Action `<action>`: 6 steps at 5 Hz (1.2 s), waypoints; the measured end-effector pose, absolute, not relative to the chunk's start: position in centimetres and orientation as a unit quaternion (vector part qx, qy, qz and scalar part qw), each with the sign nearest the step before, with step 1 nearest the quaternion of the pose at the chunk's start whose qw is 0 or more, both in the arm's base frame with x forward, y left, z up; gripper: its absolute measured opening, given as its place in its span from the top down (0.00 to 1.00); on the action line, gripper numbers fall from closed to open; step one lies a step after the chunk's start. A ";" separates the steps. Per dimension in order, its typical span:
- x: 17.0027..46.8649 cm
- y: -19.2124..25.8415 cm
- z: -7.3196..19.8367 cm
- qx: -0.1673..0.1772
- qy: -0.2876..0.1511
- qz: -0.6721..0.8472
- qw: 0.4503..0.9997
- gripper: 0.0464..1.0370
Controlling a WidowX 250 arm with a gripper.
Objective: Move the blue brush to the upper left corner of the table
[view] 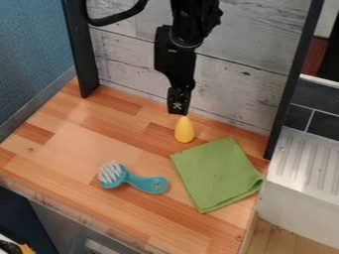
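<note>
The black gripper — spread or closed, I couldn't tell — hung near enough to bump the tapered yellow object when going for the blue plastic brush.

We see the blue brush on the wooden table, bristles at its left end, handle pointing right. Right of it lies a green cloth — apart from the brush. Farther back we see the gripper, hanging near a yellow thing — before the plank wall.
</note>
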State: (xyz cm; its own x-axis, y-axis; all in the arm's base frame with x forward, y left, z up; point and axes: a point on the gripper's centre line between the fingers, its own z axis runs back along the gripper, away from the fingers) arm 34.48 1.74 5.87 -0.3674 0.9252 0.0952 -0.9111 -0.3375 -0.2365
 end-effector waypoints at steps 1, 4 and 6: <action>34.0 1.7 4.8 -0.015 -0.117 0.820 0.561 0.04; 26.9 3.8 5.0 -0.002 -0.135 0.823 0.552 0.04; 24.0 4.5 -0.1 0.050 -0.102 0.803 0.584 0.04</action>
